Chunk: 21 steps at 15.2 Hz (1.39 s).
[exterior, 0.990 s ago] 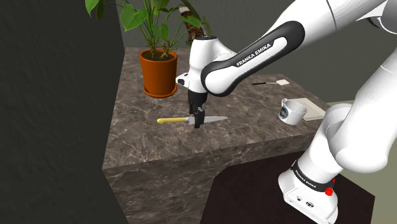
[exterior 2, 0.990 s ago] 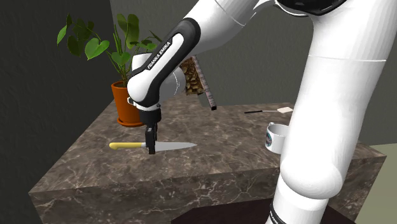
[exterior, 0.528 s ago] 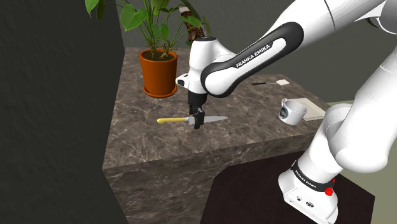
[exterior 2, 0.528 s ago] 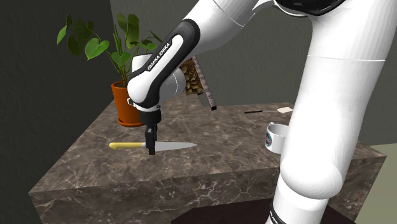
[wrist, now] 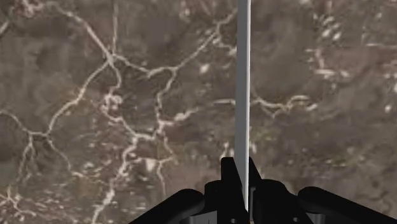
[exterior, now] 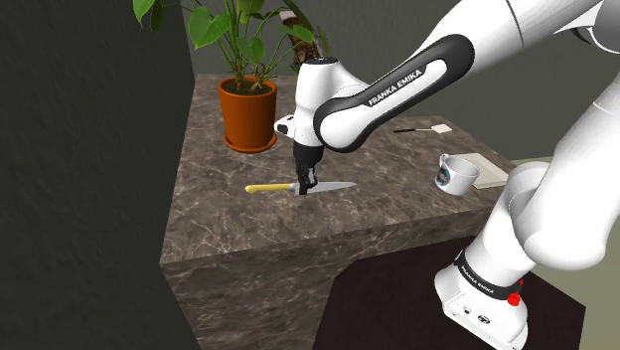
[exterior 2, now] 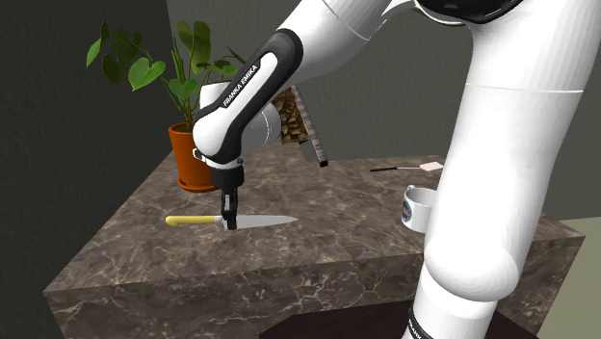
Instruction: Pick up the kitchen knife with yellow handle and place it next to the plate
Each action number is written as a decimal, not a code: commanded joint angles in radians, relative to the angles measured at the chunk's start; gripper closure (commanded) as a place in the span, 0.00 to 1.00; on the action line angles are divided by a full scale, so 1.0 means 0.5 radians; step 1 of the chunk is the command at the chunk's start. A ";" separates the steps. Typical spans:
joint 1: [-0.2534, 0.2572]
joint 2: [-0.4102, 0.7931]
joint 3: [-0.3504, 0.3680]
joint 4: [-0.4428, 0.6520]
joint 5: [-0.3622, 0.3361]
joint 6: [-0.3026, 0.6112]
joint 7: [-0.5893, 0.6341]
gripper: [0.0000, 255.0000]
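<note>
The kitchen knife lies flat on the dark marble counter, its yellow handle pointing to the shoulder view's left. My gripper points straight down and is shut on the knife where blade and handle meet. The second exterior view shows the same grip, with the gripper between the yellow handle and the grey blade. In the wrist view the fingertips clasp the thin blade, which runs away from the gripper. A flat white plate lies at the counter's right edge.
A white mug stands beside the plate, also seen as a mug partly behind the arm. An orange plant pot with broad leaves stands at the back. A thin white-headed utensil lies further back. The counter drops off at the front.
The fingers, apart on either side of the knife half a second ago, have closed on it. The arm and the knife have stayed in place.
</note>
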 commanded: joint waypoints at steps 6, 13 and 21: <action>0.000 -0.073 -0.001 0.038 0.006 -0.111 -0.004 1.00; 0.000 -0.185 -0.003 0.122 0.014 -0.306 -0.008 1.00; -0.001 -0.285 -0.006 0.243 0.019 -0.527 -0.011 1.00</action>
